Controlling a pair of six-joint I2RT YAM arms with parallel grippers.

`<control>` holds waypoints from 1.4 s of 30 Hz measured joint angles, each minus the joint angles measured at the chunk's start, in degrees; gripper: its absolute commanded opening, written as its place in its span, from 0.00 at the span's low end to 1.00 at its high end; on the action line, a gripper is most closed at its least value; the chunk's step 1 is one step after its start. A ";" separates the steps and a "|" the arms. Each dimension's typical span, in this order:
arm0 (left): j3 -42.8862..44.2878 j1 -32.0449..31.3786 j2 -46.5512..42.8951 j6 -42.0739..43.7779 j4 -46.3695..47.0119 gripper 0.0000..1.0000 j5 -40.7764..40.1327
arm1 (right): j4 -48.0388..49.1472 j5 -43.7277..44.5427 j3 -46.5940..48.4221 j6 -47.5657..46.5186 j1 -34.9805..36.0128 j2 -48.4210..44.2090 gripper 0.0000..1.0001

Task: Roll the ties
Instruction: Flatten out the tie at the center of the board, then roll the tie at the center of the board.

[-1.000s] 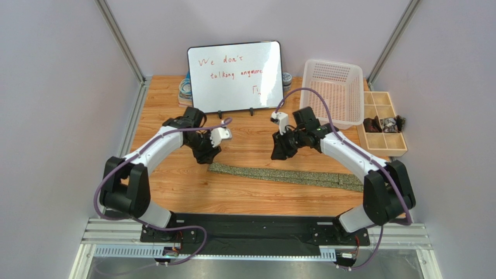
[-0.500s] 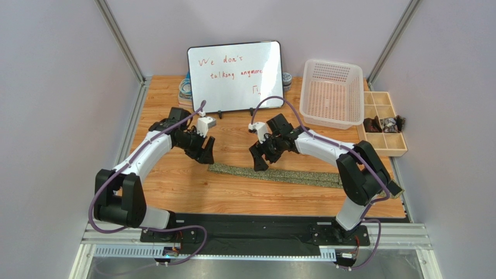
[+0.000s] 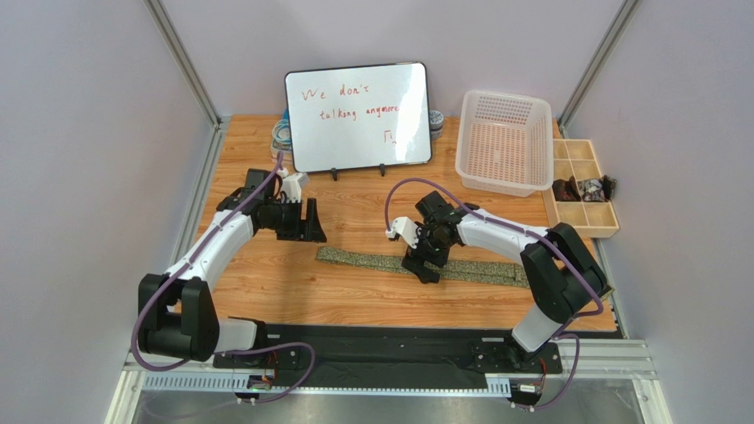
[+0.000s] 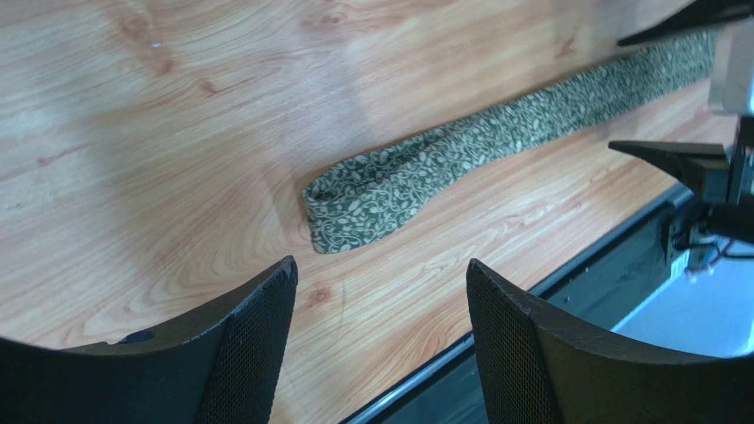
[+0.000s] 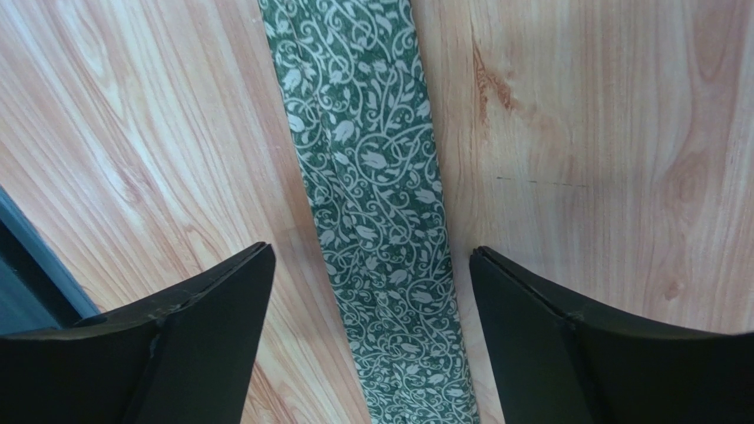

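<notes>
The long, thin, olive-green cloth tie with pale leafy swirls [image 3: 469, 268] lies flat on the light wooden desk [image 3: 265, 283]. It runs from left to right, near the front edge.

My right jaws are wide open and hold nothing. They hang over the tie [image 5: 380, 203] part way along it, nearer its left end. One finger is on each side, and the tie runs straight through the gap, so closing would pinch it across its width. I cannot tell if the tips touch the desk.

My left jaws are open and empty too. The blunt left end of the tie [image 4: 354, 208] lies just in front of them, a little toward the front edge. I think a roll starts at that end, and my left jaws are the nearer ones.
</notes>
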 measured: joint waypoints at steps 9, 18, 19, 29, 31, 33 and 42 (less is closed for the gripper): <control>-5.05 1.57 -2.27 -10.78 1.25 0.72 -6.27 | 2.71 4.02 -1.62 -5.09 0.04 -0.52 0.54; -7.98 1.62 -2.34 -15.67 3.54 0.68 -8.48 | 1.01 4.00 -1.73 -4.96 0.02 -1.11 0.63; -8.22 1.62 -2.36 -15.91 4.02 0.68 -8.46 | 0.33 3.87 -1.73 -4.79 0.02 -1.33 0.69; -11.08 0.90 -3.91 -17.35 8.20 0.66 -5.75 | -5.62 -2.75 5.22 4.63 0.02 -4.76 0.60; -11.52 0.37 -4.07 -17.49 9.07 0.64 -5.51 | -4.44 -5.29 7.78 9.81 0.02 -4.55 0.52; -11.89 -0.13 -4.07 -17.57 9.92 0.61 -5.33 | -1.84 -8.00 9.90 15.82 0.02 -3.43 0.41; -12.20 -0.59 -2.69 -17.64 12.02 0.56 -5.42 | 15.26 -16.44 13.88 47.95 1.57 9.33 0.11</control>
